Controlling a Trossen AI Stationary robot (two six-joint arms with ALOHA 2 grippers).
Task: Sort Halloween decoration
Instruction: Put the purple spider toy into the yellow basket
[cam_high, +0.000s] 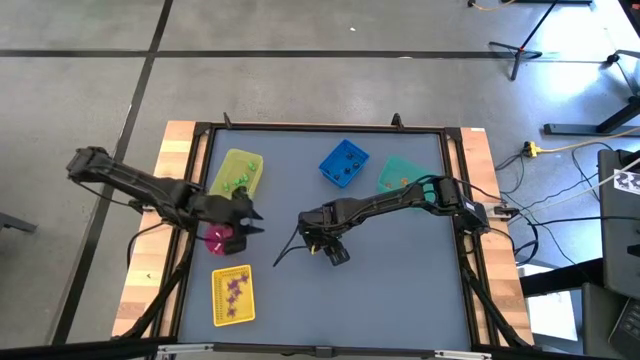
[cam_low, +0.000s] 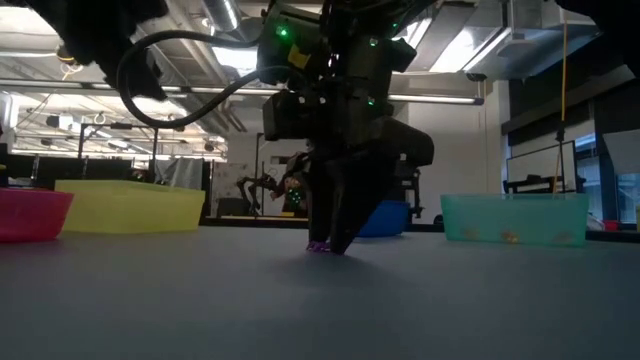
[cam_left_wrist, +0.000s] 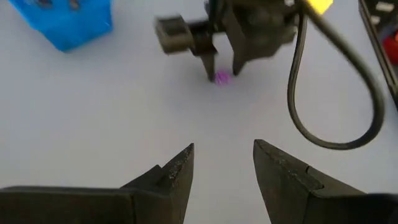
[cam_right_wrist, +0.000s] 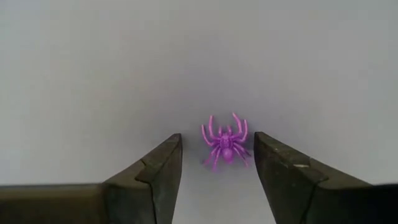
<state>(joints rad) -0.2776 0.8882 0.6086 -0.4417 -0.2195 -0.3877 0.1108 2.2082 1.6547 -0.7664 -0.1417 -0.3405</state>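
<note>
Your right gripper (cam_right_wrist: 217, 163) has its jaws parted, empty, straddling the purple spider (cam_right_wrist: 224, 142) on the table (cam_right_wrist: 199, 56); it looks featherlight, springy-legged, so pinch the body.

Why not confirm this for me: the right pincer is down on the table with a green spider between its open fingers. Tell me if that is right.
Wrong in one respect: the spider is purple, not green, as the right wrist view shows. The rest holds: the right pincer is down at the table with its fingers open on either side of the spider, not yet closed on it.
</note>
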